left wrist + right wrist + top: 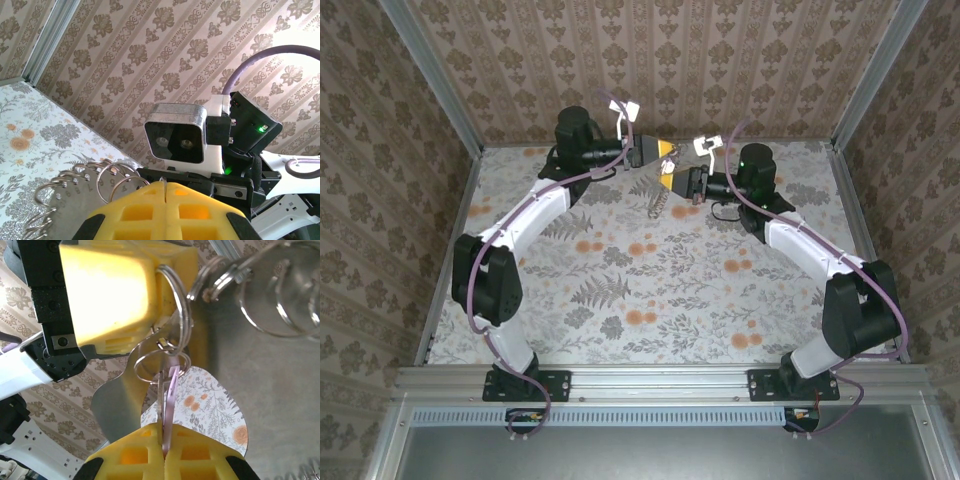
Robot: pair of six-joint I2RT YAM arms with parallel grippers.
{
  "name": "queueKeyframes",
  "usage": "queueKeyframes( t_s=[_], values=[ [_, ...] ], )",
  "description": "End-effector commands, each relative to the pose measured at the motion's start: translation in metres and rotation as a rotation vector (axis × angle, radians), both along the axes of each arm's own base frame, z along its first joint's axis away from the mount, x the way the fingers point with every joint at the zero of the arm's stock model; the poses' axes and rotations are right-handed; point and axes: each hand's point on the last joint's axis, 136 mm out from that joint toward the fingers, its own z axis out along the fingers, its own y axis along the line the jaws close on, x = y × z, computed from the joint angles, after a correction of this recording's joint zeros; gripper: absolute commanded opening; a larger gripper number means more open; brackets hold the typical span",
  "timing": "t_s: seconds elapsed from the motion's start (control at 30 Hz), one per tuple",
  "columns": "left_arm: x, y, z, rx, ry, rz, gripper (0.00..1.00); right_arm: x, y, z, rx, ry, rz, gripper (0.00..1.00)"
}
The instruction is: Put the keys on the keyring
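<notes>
Key (pixel 170 397): thin, grey with a purplish tint, standing near upright. Its lower end is pinched between yellow pads and its upper end reaches a small wire ring (pixel 142 357).
Keyring (pixel 183 305): oval split ring directly above the key, lying against the side of a yellow pad, with the small wire ring just beneath it.
Right gripper (pixel 164 435): pads closed together on the lower end of the key.
Left gripper (pixel 165 189): pads pressed together at the seam, clamping the keyring wire at the tips.
Position: both grippers meet tip to tip above the far middle of the table (pixel 650 290).
Dangling strand (pixel 657 203): thin and coiled, hanging below the meeting point. Cannot tell whether it joins the keyring.
Metal plate (pixel 70 205): grey, carrying several split rings, just beside the left gripper's pads.
Walls (pixel 720 60): patterned paper on three sides.
</notes>
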Motion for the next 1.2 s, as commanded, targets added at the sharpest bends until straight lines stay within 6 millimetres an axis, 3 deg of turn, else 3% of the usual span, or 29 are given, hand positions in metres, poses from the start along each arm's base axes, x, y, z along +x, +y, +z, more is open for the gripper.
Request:
queueKeyframes(
  t_s=[0.0,0.13,0.27,0.37,0.53,0.67,0.87,1.07,1.17],
  values=[
    [-0.006,0.007,0.029,-0.057,-0.076,0.027,0.0,-0.008,0.013,0.015,0.0,-0.051,0.058,0.0],
    [-0.005,0.009,0.029,-0.066,-0.069,0.047,0.0,-0.004,0.01,0.011,-0.011,-0.031,0.028,0.01],
    [-0.003,0.012,0.031,-0.081,-0.059,0.08,0.0,-0.009,-0.001,0.008,-0.033,-0.021,-0.021,0.32],
    [-0.001,0.014,0.034,-0.1,-0.051,0.097,0.0,-0.015,-0.013,0.008,-0.04,-0.01,-0.055,0.42],
    [-0.001,0.017,0.038,-0.144,-0.039,0.098,0.0,-0.037,-0.04,0.018,-0.048,-0.035,-0.144,0.44],
    [-0.001,0.018,0.04,-0.16,-0.036,0.1,0.0,-0.035,-0.057,0.035,-0.017,-0.059,-0.254,0.44],
    [0.0,0.02,0.041,-0.181,-0.022,0.129,0.0,-0.005,-0.068,0.07,0.136,-0.046,-0.38,0.42],
    [0.002,0.022,0.04,-0.194,0.001,0.177,0.0,0.021,-0.062,0.096,0.304,-0.016,-0.368,0.41],
    [0.003,0.022,0.039,-0.204,0.014,0.188,0.0,0.037,-0.056,0.091,0.326,0.013,-0.369,0.41]
  ],
)
